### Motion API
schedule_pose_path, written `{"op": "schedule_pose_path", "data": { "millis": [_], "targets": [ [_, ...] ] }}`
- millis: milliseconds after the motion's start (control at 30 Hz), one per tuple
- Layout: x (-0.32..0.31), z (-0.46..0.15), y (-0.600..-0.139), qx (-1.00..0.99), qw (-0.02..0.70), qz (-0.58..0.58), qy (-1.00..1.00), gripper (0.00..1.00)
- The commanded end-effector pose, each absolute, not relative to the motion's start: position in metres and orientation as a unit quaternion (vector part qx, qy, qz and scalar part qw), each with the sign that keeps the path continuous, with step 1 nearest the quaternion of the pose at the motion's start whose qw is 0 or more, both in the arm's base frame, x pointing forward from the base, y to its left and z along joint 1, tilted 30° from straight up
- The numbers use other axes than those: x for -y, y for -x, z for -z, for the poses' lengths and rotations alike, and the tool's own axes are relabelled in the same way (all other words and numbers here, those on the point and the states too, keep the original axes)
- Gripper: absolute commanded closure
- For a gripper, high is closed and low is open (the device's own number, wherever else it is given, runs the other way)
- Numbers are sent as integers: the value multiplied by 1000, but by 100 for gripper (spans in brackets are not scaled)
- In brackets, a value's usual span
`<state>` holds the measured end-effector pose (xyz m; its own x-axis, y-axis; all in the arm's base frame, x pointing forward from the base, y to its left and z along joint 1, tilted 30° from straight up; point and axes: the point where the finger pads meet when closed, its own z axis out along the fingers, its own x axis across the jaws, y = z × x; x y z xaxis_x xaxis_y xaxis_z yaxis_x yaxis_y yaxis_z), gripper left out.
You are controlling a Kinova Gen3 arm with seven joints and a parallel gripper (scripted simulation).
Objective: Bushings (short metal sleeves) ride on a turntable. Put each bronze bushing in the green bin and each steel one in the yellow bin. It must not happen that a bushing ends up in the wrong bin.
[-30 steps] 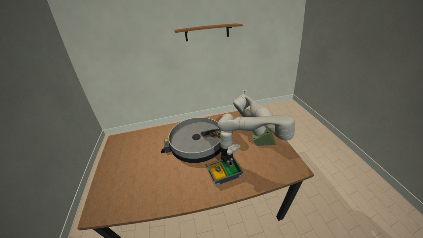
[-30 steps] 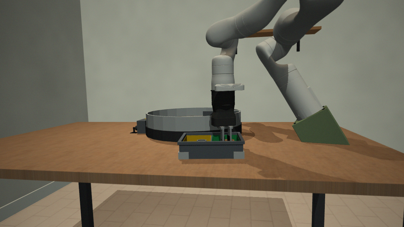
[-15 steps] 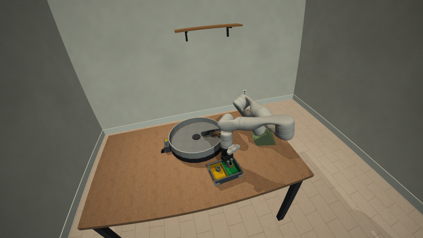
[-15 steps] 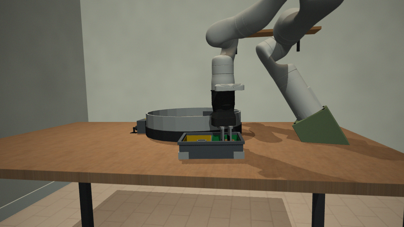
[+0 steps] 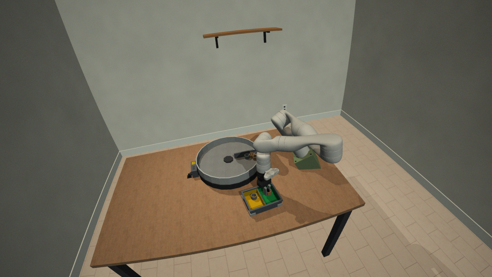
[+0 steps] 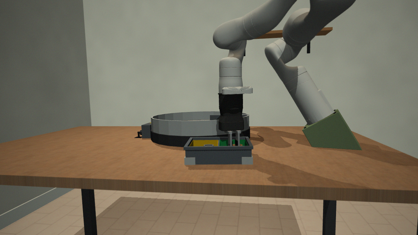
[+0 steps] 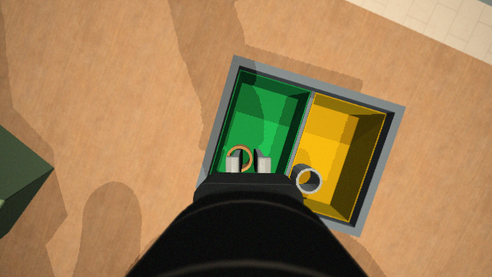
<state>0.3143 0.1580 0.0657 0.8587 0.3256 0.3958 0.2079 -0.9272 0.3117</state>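
My gripper points down into the green bin, its fingers partly open. A bronze bushing stands upright in that bin. In the wrist view one finger is within its ring and the other is outside, with the near wall between them and not pinched. A steel bushing stands in the yellow bin. On the turntable, a steel bushing and bronze ones sit near the arm, which partly hides that group.
A dark bar crosses part of the turntable beside the bushings. The turntable's raised wall stands behind the bins. A grey box is at its left side. The arm's green base is at the right.
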Motion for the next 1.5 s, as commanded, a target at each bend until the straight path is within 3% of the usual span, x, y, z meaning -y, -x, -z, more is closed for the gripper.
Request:
{"op": "schedule_pose_path", "data": {
  "millis": [0,1467],
  "targets": [
    [-158,-66,-314,-140,130,-227,-955,58],
    [-160,-71,-312,-140,130,-227,-955,58]
  ]
}}
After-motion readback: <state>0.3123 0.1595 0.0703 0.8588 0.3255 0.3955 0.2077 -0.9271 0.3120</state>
